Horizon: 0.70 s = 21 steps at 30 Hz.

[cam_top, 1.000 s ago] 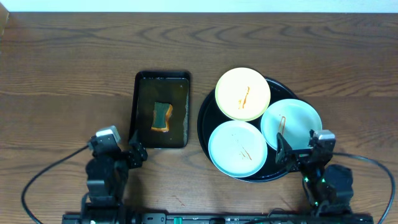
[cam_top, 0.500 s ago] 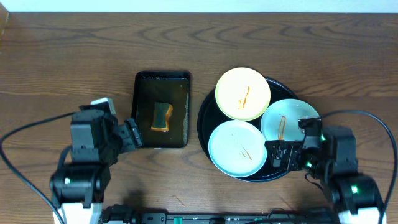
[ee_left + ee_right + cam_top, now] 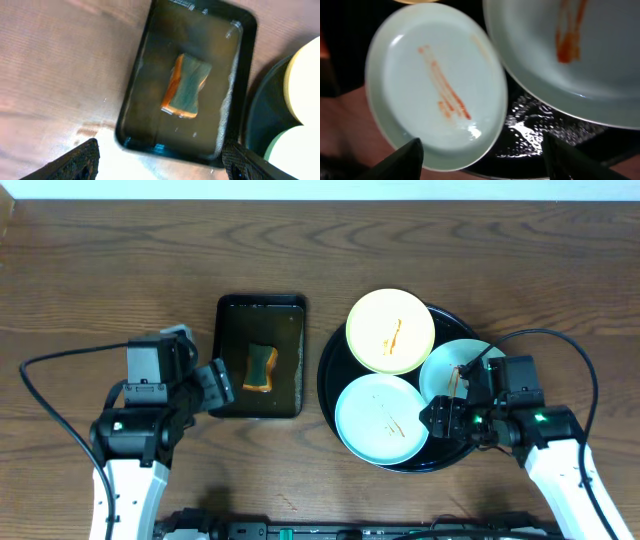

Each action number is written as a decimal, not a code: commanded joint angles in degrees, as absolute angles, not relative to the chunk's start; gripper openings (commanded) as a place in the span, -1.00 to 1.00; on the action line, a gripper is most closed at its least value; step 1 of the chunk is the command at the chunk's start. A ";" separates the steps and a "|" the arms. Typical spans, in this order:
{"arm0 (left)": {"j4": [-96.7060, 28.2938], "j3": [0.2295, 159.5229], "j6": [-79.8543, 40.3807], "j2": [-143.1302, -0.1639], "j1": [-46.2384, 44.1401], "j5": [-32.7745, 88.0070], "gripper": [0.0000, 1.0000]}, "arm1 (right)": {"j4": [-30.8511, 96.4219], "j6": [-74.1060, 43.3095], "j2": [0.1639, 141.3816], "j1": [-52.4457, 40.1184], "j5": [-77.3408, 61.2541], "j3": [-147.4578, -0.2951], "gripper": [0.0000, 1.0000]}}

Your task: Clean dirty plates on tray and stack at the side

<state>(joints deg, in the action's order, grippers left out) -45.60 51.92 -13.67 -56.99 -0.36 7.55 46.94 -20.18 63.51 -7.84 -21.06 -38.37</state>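
Note:
Three plates lie on the round black tray (image 3: 332,372): a pale yellow plate (image 3: 390,330) at the back, a pale blue-white plate (image 3: 382,418) at the front left, and a mint-white plate (image 3: 462,373) at the right. All carry orange streaks. My right gripper (image 3: 441,418) is open above the tray's front edge, between the blue-white plate (image 3: 435,95) and the mint-white plate (image 3: 580,55). My left gripper (image 3: 216,385) is open at the left edge of the small rectangular tray (image 3: 260,410).
The small rectangular black tray (image 3: 145,90) holds a green-and-orange sponge (image 3: 186,85) in shallow water, left of the round tray. The sponge also shows in the overhead view (image 3: 261,368). Wet drops glisten on the round tray (image 3: 535,130).
My left gripper has risen a little and moved forward; my right gripper has come down and moved slightly back toward the front edge. The left gripper reached the small tray's left edge; the right gripper came over the round tray's front.

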 commanded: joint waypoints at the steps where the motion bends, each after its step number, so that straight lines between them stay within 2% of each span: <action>1: -43.88 53.12 -14.24 -58.87 -0.08 9.89 0.58 | 46.68 -23.79 65.41 -8.73 -19.09 -37.21 0.42; 4: -41.91 53.12 -14.22 -61.93 -0.08 9.91 0.57 | 46.24 -23.75 67.33 -8.73 -18.87 -36.91 0.31; 6: -40.99 53.12 -14.13 -64.45 -0.08 9.91 0.57 | 45.45 -23.77 68.62 -8.73 -18.85 -36.60 0.19; 7: -40.58 53.12 -13.98 -65.82 -0.08 9.89 0.57 | 44.60 -23.77 69.58 -8.78 -18.79 -36.38 0.07; 9: -39.70 53.12 -13.98 -68.45 -0.19 9.91 0.56 | 43.40 -23.81 70.83 -8.78 -18.85 -36.12 -0.01; 18: -33.80 53.12 -11.40 -79.44 -4.78 9.87 0.56 | 38.48 -25.71 77.56 -11.22 -18.85 -35.75 0.00; 21: -32.38 53.12 -11.40 -81.67 -5.48 9.85 0.56 | 36.73 -26.85 79.61 -12.10 -18.83 -35.75 -0.07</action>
